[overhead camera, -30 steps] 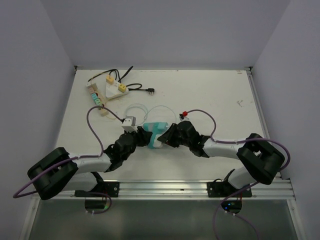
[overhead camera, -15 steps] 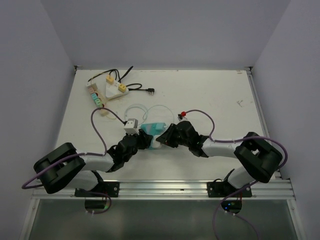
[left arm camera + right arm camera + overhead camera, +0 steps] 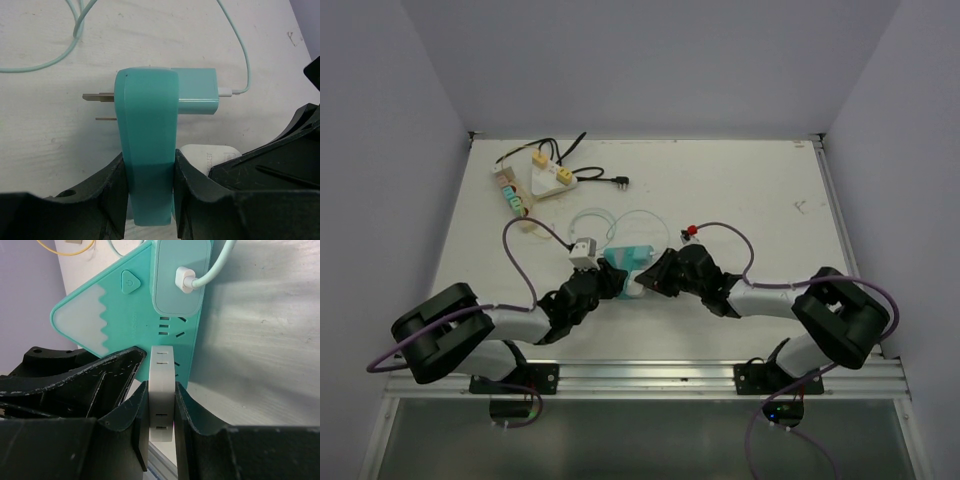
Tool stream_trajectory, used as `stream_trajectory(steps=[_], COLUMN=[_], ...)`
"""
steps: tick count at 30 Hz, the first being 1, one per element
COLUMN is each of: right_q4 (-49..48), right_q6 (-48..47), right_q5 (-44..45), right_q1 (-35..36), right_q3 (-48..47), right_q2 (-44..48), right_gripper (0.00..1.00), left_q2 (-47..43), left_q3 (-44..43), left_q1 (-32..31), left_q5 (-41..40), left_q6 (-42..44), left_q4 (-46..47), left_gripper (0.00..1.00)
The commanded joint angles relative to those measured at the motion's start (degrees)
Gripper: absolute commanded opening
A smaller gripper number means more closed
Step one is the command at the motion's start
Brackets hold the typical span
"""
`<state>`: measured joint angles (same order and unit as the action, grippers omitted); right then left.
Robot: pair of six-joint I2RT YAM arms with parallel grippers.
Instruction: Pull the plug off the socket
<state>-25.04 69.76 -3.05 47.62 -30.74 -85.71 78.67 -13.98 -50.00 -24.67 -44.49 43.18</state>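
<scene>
A teal triangular socket [image 3: 632, 259] stands on edge near the table's front middle. My left gripper [image 3: 612, 284] is shut on its edge [image 3: 149, 150]; two metal prongs [image 3: 97, 98] stick out of its far face. A white plug [image 3: 162, 390] sits in the socket's face [image 3: 115, 310], and my right gripper [image 3: 161, 412] is shut on it from the right [image 3: 655, 280]. The white plug also shows in the left wrist view [image 3: 207, 155]. A teal charger [image 3: 180, 275] with a pale cable is plugged in beside it.
A beige triangular strip with yellow plugs [image 3: 546, 175], a coloured strip [image 3: 510, 190] and a black plug [image 3: 620, 181] lie at the far left. Loops of pale teal cable [image 3: 610, 222] lie just behind the socket. Walls close in left, right and back.
Both grippers and the socket have stayed almost in place. The left elbow has swung right. The white plug stays seated in the socket.
</scene>
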Motion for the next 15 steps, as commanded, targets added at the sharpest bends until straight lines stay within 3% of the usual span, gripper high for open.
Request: stream_trajectory(steps=[1,15], right_q4=[-0.11,10.00], right_q6=[1.43,1.17], right_q5=[-1.09,0.94], right_q1=[0.72,0.37], right_q3=[1.12,3.14], right_q2=[5.81,17.86], right_gripper=[0.00,0.00], left_q2=[-0.98,-2.30], left_q3=[-0.17,-2.46], left_q1=[0.87,-1.15], left_q5=[-12.51,-24.02], left_q6=[-1.30,-4.99], left_q4=[-5.02,-12.68], left_gripper=[0.00,0.00])
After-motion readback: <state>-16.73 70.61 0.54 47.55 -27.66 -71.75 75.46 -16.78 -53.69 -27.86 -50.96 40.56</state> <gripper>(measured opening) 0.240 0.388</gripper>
